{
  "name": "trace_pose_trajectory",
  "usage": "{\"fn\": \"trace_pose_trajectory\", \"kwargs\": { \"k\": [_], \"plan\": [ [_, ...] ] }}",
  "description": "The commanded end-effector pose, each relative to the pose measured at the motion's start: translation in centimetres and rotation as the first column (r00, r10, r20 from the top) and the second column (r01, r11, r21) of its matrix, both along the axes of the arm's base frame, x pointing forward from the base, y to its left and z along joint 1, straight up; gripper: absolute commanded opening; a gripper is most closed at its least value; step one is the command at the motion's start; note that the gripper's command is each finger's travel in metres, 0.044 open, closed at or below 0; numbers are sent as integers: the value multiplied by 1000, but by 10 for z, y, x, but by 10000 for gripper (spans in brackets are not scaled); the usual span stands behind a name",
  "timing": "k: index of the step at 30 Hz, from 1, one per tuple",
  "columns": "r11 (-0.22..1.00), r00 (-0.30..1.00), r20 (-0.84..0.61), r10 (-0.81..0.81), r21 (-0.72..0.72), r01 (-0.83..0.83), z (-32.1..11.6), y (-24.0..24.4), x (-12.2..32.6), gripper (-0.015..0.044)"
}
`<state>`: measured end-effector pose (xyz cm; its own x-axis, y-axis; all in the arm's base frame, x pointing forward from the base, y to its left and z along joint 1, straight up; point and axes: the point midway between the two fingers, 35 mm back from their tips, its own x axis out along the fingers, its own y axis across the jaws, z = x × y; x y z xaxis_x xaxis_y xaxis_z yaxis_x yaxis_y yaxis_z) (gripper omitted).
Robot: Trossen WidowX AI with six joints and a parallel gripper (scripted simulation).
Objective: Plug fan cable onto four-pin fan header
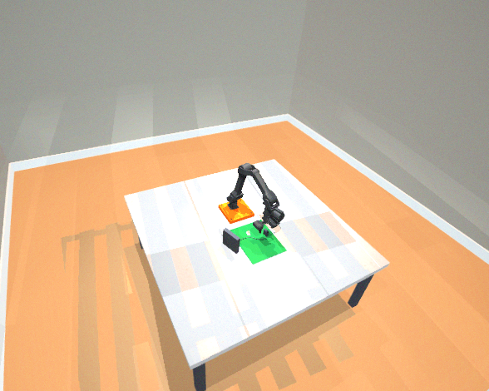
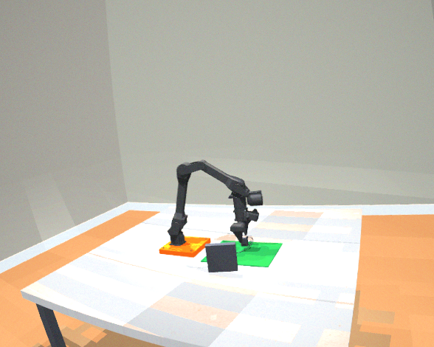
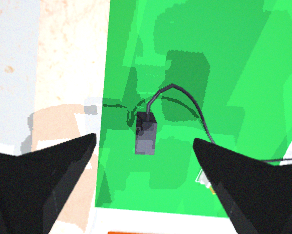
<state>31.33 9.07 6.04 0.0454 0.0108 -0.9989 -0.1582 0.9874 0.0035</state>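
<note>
My gripper [image 1: 263,231] [image 2: 244,238] [image 3: 146,140] is open and empty, low over the green board [image 1: 257,254] [image 2: 262,259] [image 3: 240,65]. The small dark plug [image 3: 145,140] shows between the fingertips in the wrist view, with a gap on each side. Its thin dark cable [image 3: 173,85] leaves the plug's far end and curves right, passing behind the right finger. The white header [image 1: 248,232] [image 3: 201,176] is apart from the plug, partly hidden by the right finger in the wrist view. In the top and exterior views the fingers make the plug hard to pick out.
The dark square fan [image 1: 230,240] [image 2: 221,258] stands upright beside the board's edge, on the header's side. The arm's orange base plate [image 1: 236,217] [image 2: 178,254] [image 3: 125,232] lies close to the board. Both are on the white table [image 1: 278,290] [image 2: 306,276].
</note>
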Motion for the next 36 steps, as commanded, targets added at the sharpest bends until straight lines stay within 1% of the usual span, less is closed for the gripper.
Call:
{"fn": "trace_pose_trajectory", "kwargs": {
  "k": [1, 10, 18, 34, 35, 36],
  "plan": [
    [1000, 1000, -12, 1, 3, -1, -10, 0, -3, 440],
    [1000, 1000, -12, 2, 3, -1, -24, 0, -3, 440],
    [1000, 1000, -12, 2, 3, -1, -25, 0, -3, 440],
    [1000, 1000, -5, 2, -2, -2, -23, 0, -1, 20],
    [1000, 1000, -5, 2, -2, -2, -23, 0, -1, 0],
    [1000, 1000, -5, 2, -2, -2, -23, 0, -1, 0]
  ]
}}
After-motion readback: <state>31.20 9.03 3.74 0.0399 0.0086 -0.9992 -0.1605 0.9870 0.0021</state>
